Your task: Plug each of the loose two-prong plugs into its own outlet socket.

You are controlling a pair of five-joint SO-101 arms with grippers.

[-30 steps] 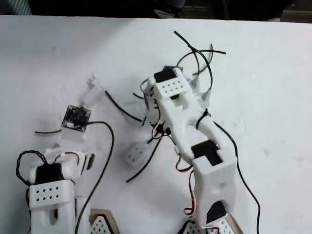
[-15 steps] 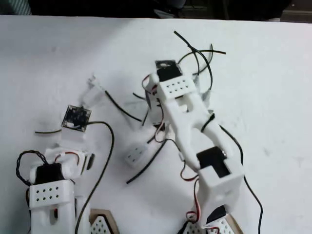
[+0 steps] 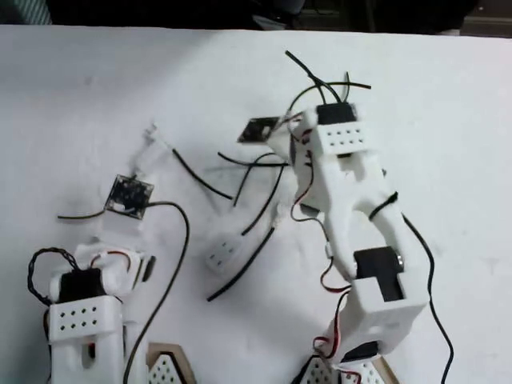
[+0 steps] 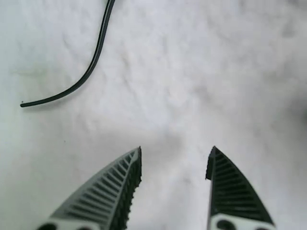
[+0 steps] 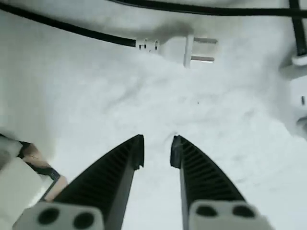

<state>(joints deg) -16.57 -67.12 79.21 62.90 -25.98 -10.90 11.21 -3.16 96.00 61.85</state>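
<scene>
White two-prong plug (image 5: 180, 49) lies flat on the table, ahead of the right gripper (image 5: 157, 143) tips and apart from them. Its prongs point away from its black cord (image 5: 72, 26). R fingers are nearly together, w/ a narrow gap betw. them and nothing in it. Left gripper (image 4: 173, 152) fingers are spread wider and pinch nothing, w/ bare tabletop betw. them. Ahead of those tips and well apart lies a loose black cable end (image 4: 91, 67).

Hard to make out: a white moulded piece (image 5: 300, 91) off to one side of the R fingers is cut off by the frame edge. It's possibly part of an outlet block, can't say. In the high view the R fingers are tucked under that arm's own wrist, so the tips can't be read there. Outlet socket block (image 3: 223, 253) sits on the table betw. the two arms, holes facing up. Any plugs among the tangle of black cables (image 3: 320, 88) are too small to pick out.

Surface: white, slightly mottled table (image 3: 448, 120). The room past the far edge is a dark strip (image 3: 200, 12), no detail.
</scene>
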